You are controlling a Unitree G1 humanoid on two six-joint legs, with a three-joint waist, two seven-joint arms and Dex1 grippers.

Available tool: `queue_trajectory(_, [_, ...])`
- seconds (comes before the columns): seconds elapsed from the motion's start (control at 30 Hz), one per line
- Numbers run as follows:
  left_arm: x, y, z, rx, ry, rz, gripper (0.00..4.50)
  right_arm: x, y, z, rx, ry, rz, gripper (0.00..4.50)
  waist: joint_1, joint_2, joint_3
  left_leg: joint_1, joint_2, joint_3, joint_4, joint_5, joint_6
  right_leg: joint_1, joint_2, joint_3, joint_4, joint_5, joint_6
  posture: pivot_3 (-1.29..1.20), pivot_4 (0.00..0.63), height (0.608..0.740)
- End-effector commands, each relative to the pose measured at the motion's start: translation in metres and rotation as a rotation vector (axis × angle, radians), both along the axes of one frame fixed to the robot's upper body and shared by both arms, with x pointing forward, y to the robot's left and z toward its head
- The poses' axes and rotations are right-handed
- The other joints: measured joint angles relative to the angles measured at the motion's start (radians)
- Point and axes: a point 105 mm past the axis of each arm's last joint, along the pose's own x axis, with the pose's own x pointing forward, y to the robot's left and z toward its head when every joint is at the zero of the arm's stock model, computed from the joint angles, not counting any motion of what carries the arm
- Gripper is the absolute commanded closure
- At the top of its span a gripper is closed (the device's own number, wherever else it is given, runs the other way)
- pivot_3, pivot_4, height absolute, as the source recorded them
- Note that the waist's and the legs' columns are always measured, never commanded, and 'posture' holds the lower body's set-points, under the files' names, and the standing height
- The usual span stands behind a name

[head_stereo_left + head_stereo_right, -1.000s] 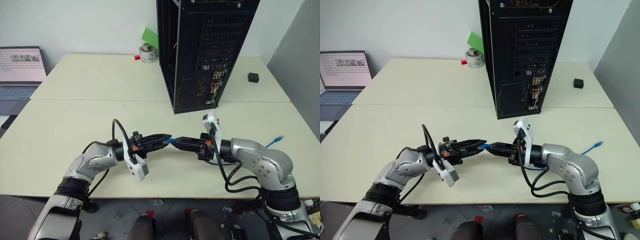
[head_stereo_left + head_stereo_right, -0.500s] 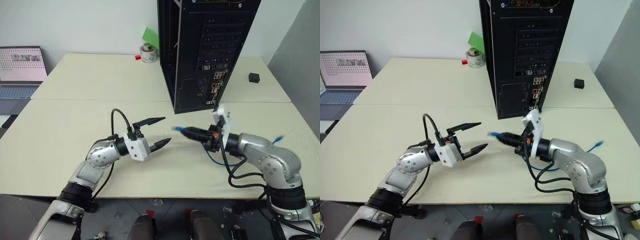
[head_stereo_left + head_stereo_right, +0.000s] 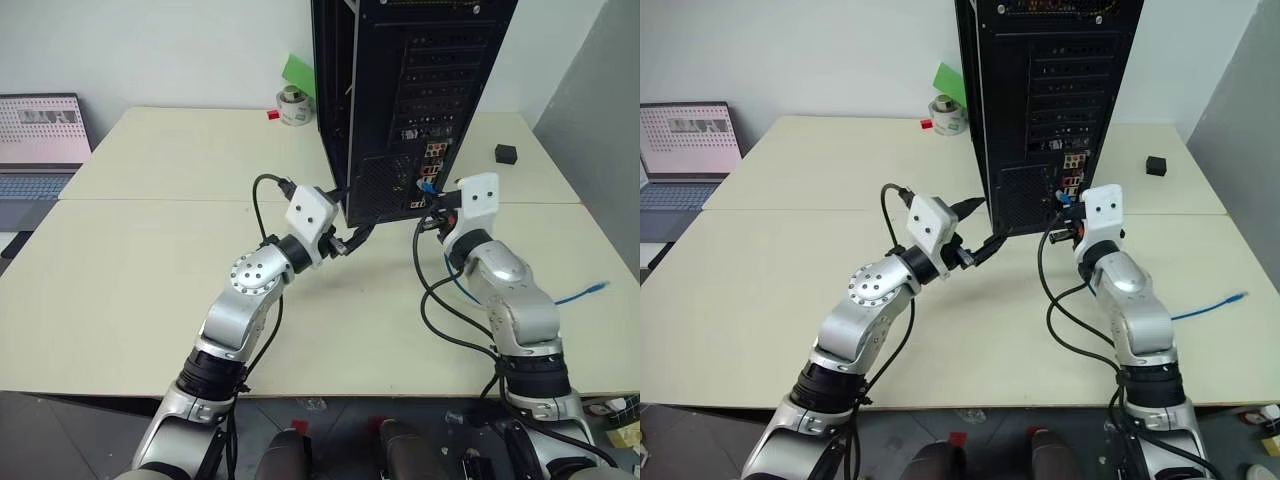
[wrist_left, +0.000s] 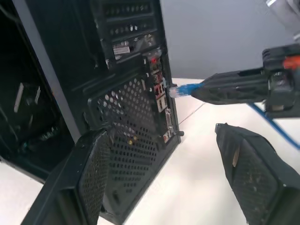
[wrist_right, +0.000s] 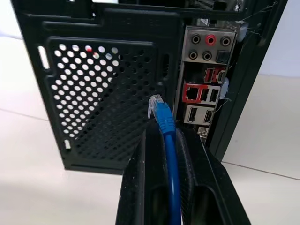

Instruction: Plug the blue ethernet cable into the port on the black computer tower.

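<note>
- The right claw (image 5: 164, 154) is clamped on the blue ethernet cable (image 5: 169, 159); its clear plug sticks out past the fingertips, just short of the rear panel of the black computer tower (image 3: 400, 90).
- The port (image 5: 191, 93), red-framed, sits beside the plug and is not yet entered.
- The left claw (image 3: 350, 232) is spread wide and holds nothing, near the tower's lower rear corner.
- The cable's free end (image 3: 597, 288) trails across the worktop (image 3: 130, 260).
- A small black cube (image 3: 507, 153) and a laptop (image 3: 40, 135) lie well apart.
</note>
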Motion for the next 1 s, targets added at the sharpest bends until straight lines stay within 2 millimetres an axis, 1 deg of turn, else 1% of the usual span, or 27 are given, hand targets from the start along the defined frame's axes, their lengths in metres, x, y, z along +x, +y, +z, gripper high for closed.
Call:
queue_trajectory(0.03, [-0.003,-0.013,0.01,0.008,-0.011,-0.005,0.85,0.006,-0.007,0.018,0.018,-0.087,-0.082,4.5,0.001,0.0,0.0,0.0,0.0,0.0,0.0,0.0,0.0,0.0,0.0,0.0,0.0,0.0,0.0,0.0,0.15,0.74])
queue_trajectory(0.13, [-0.004,-0.021,0.005,0.025,-0.002,-0.01,0.85,0.011,-0.006,0.018,0.023,-0.092,-0.091,4.5,0.001,0.0,0.0,0.0,0.0,0.0,0.0,0.0,0.0,0.0,0.0,0.0,0.0,0.0,0.0,0.0,0.15,0.74])
queue_trajectory(0.27, [0.0,-0.024,-0.001,0.042,0.011,0.02,0.85,0.014,-0.006,0.017,0.039,-0.091,-0.095,4.5,0.001,0.0,0.0,0.0,0.0,0.001,0.0,0.0,0.0,0.0,0.0,0.001,0.0,0.0,0.0,0.0,0.15,0.74])
queue_trajectory(0.37, [0.002,-0.025,0.002,0.05,-0.029,0.044,0.85,0.019,-0.009,0.017,0.072,-0.084,-0.105,4.5,0.0,0.0,0.0,0.0,0.0,0.001,0.0,0.0,0.0,0.0,0.0,0.001,0.0,0.0,0.0,0.0,0.15,0.74])
queue_trajectory(0.57, [0.006,-0.023,0.004,0.047,-0.04,0.056,0.85,0.025,-0.013,0.017,0.104,-0.078,-0.116,4.5,0.001,0.0,0.0,0.0,0.0,0.001,0.0,0.0,0.0,0.0,0.0,0.001,0.0,0.0,0.0,0.0,0.15,0.74])
queue_trajectory(1.0, [0.009,-0.022,0.006,0.056,-0.059,0.058,0.85,0.032,-0.008,0.017,0.129,-0.062,-0.096,4.5,0.001,0.0,0.0,0.0,0.0,0.001,0.0,0.0,0.0,0.0,-0.001,0.001,0.0,0.0,0.0,0.0,0.15,0.74])
